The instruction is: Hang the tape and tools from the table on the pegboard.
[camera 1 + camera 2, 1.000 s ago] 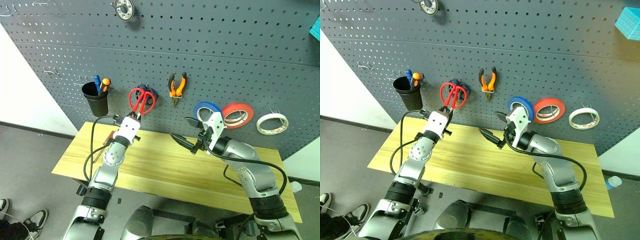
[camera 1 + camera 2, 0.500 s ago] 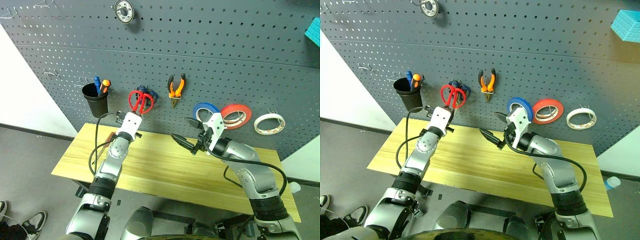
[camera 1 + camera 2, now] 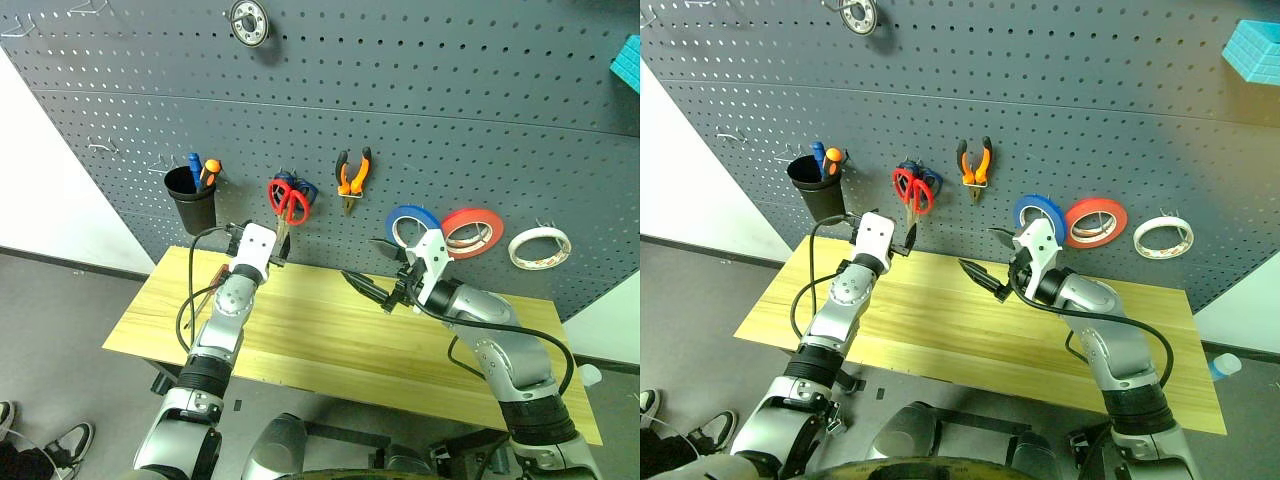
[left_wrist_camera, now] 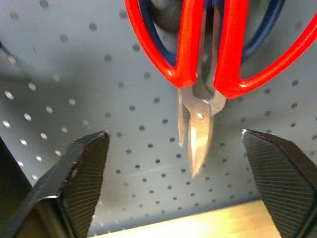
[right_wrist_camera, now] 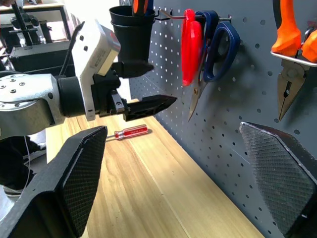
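Behind left gripper (image 5: 148,105), perhaps screwdriver (image 5: 130,132).

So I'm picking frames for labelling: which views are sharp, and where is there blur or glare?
Left wrist view: the red-handled scissors hang sharp and in focus, with a bright sheen on the blades. Right wrist view: the right gripper's fingers are blurred up close, while the screwdriver on the table stays readable. Left eye view: the pegboard is evenly lit and crisp.
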Robot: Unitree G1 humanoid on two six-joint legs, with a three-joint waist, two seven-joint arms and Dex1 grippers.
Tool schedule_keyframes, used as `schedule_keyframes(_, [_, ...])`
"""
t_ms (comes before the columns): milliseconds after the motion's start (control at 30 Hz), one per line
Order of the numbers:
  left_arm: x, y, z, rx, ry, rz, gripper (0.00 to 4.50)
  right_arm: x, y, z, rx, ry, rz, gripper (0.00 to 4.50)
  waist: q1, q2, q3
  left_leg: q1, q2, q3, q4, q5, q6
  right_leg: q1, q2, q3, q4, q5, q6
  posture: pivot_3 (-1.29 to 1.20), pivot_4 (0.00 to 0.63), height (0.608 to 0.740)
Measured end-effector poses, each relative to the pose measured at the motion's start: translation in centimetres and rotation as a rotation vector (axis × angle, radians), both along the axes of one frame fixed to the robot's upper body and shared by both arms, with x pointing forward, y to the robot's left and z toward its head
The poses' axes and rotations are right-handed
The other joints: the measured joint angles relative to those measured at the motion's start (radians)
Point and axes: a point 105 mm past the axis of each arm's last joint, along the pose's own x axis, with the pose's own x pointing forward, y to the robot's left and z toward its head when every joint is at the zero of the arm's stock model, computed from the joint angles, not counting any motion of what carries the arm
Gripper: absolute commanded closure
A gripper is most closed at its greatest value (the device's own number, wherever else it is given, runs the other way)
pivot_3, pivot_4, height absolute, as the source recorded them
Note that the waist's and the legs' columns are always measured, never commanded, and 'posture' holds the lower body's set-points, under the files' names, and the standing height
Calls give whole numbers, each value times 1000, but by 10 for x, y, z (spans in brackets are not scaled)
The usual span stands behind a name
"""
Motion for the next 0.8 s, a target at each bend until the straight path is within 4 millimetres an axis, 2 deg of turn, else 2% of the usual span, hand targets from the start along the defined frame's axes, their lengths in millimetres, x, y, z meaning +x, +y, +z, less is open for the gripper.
schedule_keyframes(133, [-17,10,-10,-10,63,-7,37,-1,0,-1,0,5,1,0,-5,0,0,0,0,0,-1,0,0,-1,0,0,0,0,0,401,15,740])
schedule_keyframes(300, [-53,68,-27,-4,226,85,37,-5,-1,-4,-3,13,0,0,-6,0,0,0,0,0,-2,0,1,-2,0,0,1,-2,0,404,31,740])
schedule_keyframes(400, [-66,101,-22,2,297,121,37,-9,-1,-7,-8,25,2,0,0,-1,3,-1,0,0,-1,0,0,-3,-1,0,0,-4,4,407,48,740])
schedule_keyframes(500, [-67,123,-14,-2,326,152,37,-14,-3,-9,-16,36,4,0,-2,-2,7,-1,0,0,-1,-1,0,-3,-1,0,-1,-5,5,410,62,740])
schedule_keyframes(600, [-60,138,-10,-52,368,177,37,-20,-4,-11,-17,54,13,0,-5,-1,19,-3,0,0,-2,-1,0,-5,-1,0,-1,-5,5,407,85,740])
schedule_keyframes(733, [-56,153,-22,-113,473,180,37,-27,-3,-11,-26,68,31,0,-19,-1,34,-15,0,0,-2,0,0,-16,-1,0,0,-3,3,396,111,740])
schedule_keyframes(800, [-56,161,-33,-138,539,181,37,-30,-5,-12,-29,83,35,0,-29,-2,41,-16,0,0,-2,0,0,-17,0,0,1,-3,2,391,119,740])
